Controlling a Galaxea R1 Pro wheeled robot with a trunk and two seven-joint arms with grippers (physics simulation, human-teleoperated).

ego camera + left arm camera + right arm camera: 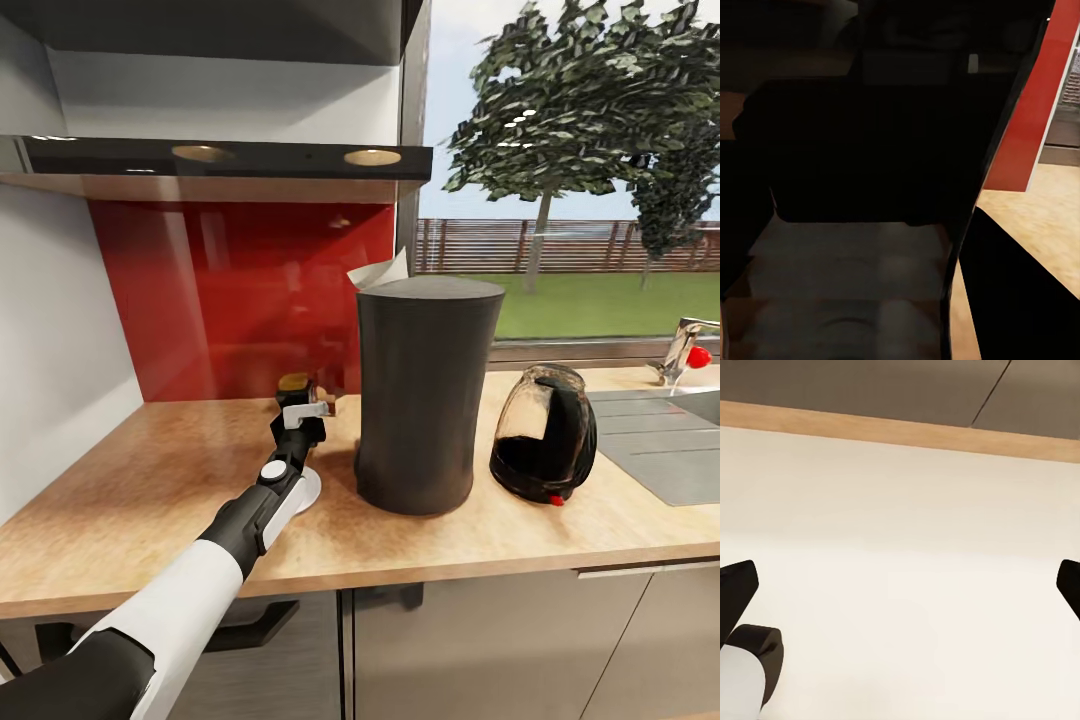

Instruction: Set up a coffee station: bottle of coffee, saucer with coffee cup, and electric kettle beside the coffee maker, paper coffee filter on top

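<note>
Matte dark-grey coffee maker (428,395), speckled tan countertop (150,480), glossy red backsplash (240,290) (faint reflections), white saucer (305,488)

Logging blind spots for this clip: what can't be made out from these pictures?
- Left tool: head view, its own wrist and body cover the fingers, so open or shut is unclear; the left wrist view is too dark to help.
- Bottle of coffee: only the tan cap shows behind the tool.
- Saucer: mostly under the left arm; any cup is hidden.
- Paper coffee filter: partly behind the coffee maker.
- Right tool: all but the fingertips cut off by the frame edges.
</note>
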